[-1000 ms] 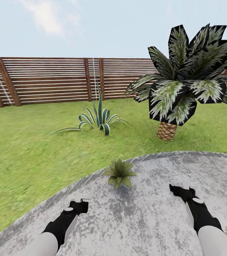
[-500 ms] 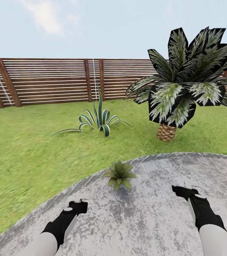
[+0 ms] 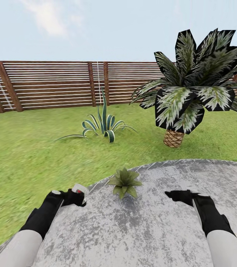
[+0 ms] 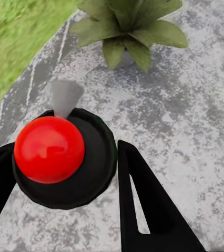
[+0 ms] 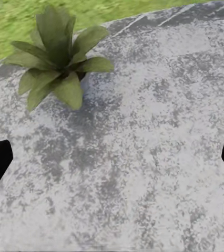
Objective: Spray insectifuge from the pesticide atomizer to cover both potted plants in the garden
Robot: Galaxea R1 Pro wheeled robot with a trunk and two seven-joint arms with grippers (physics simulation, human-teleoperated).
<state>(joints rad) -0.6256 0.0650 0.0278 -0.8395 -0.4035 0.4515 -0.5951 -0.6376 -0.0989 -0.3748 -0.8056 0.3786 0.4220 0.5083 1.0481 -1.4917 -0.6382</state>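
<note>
Your left pincer (image 3: 74,196) grips the pesticide atomizer (image 4: 64,155), fingers closed against its dark body, nozzle aimed toward the potted plant (image 3: 125,180) on the paved patch (image 3: 152,230), well placed for spraying. Your right pincer (image 3: 178,195) hovers beside the plant, spread wide and holding nothing.

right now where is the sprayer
In the head view the sprayer sits in the left gripper, low on the left over the grey paving, beside the small plant.

We see bright, even daylight (a flat render), faint shadows, soft blur across the lawn (image 3: 25,155).
</note>
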